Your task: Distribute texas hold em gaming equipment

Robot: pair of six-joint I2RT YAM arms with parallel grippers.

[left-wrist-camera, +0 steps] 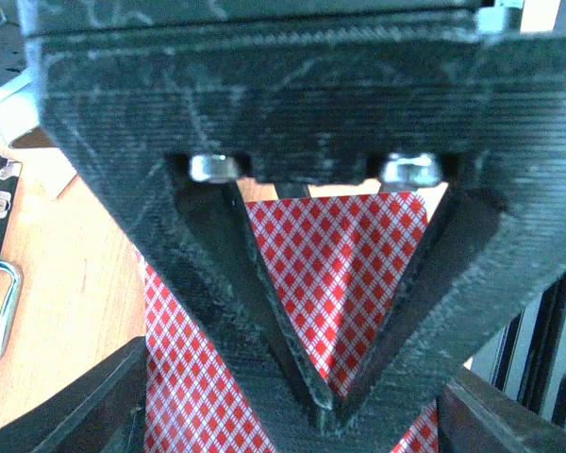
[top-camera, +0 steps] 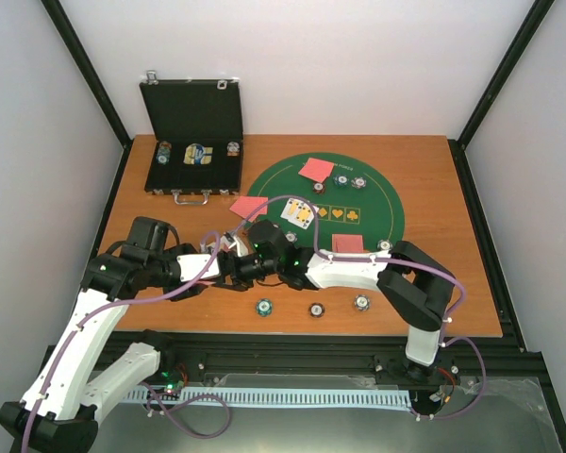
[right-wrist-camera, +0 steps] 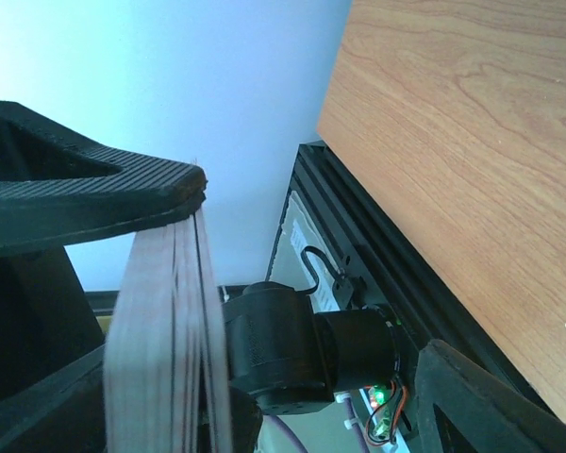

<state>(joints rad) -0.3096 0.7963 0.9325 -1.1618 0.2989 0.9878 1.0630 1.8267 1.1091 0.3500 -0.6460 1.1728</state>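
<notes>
My left gripper (top-camera: 224, 269) (left-wrist-camera: 325, 411) is shut on a deck of red-backed playing cards (left-wrist-camera: 349, 274), fingertips held apart by it. The right gripper (top-camera: 250, 250) (right-wrist-camera: 321, 274) stands open around that deck (right-wrist-camera: 165, 340), seen edge-on; its fingers are well apart. On the green mat (top-camera: 377, 203) lie red-backed cards (top-camera: 315, 170), (top-camera: 249, 207), (top-camera: 348, 243), face-up cards (top-camera: 298, 214) and striped chips (top-camera: 341, 182). More chips (top-camera: 263, 307), (top-camera: 316, 309), (top-camera: 361, 302) sit near the front edge.
The black hinged case (top-camera: 193, 113) stands open at the back left with chips (top-camera: 164, 152) and cards (top-camera: 199, 155) inside. Both grippers meet above the table's front left part, just left of the mat. A black frame rail (right-wrist-camera: 396, 274) runs along the table edge.
</notes>
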